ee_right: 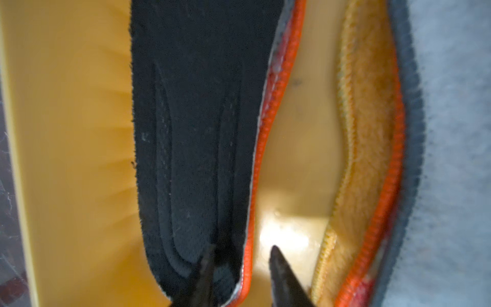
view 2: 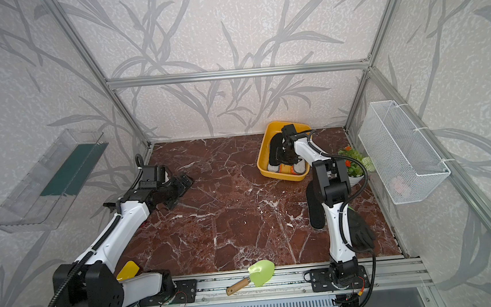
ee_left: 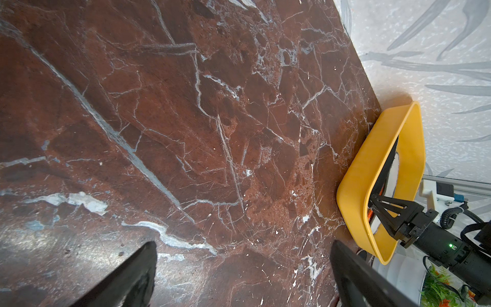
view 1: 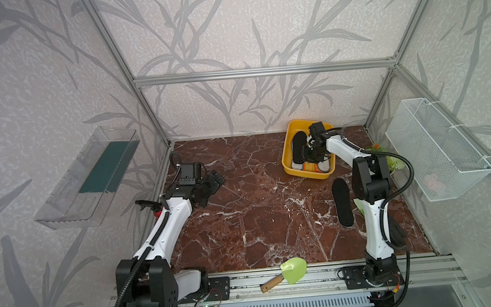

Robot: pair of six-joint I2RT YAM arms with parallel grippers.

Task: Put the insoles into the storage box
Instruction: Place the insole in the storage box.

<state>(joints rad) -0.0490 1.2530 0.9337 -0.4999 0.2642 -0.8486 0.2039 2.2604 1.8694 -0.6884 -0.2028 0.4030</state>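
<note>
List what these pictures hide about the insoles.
- Insole count in the shallow yellow plastic tub: right arm covers its middle in both top views; right wrist view blurred, cropped.
- Yellow object at the left arm's base: mostly behind the arm.
- Pink item in white wire mesh basket: too small.

A robot lab booth is showing here: aluminium framing (view 1: 262, 72) is holding leaf-patterned wall panels (view 1: 228, 26) around a marble-look worktop (view 1: 258, 219), with the left arm (view 1: 171, 220) and right arm (view 1: 374, 228) sitting bolted to a front rail (view 1: 317, 277).

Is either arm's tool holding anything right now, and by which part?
Nothing. The left tool gapes over bare marble; the right tool stands parted astride the black insole's edge in the storage box.
</note>
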